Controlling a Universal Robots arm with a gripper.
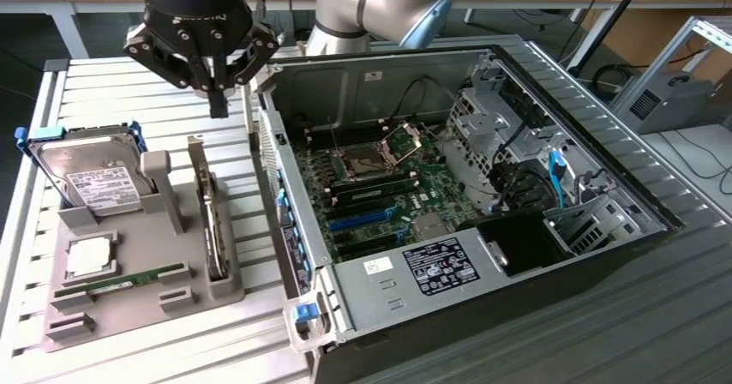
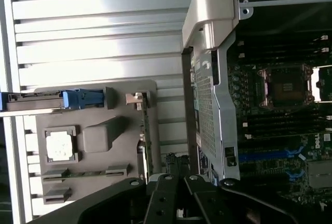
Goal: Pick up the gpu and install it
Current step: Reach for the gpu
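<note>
The gpu (image 1: 207, 221) is a thin dark card standing on edge in a slot of the grey holder tray (image 1: 137, 307), its silver bracket end pointing up. My gripper (image 1: 218, 103) hangs above and a little to the right of the card, well clear of it, with its dark fingers pressed together and nothing between them. In the wrist view the gpu (image 2: 147, 138) shows edge-on beside its silver bracket (image 2: 136, 99), with my gripper (image 2: 174, 182) over its near end. The open PC case (image 1: 458, 187) lies at the exterior view's right of the tray, with blue card slots (image 1: 363, 221) on its motherboard.
The tray also holds a silver hard drive (image 1: 89, 183) in a blue frame, a CPU (image 1: 89, 256) and a green RAM stick (image 1: 120, 282). The case's metal side wall (image 1: 274, 170) rises just beside the gpu. Everything rests on a ribbed metal table (image 1: 103, 93).
</note>
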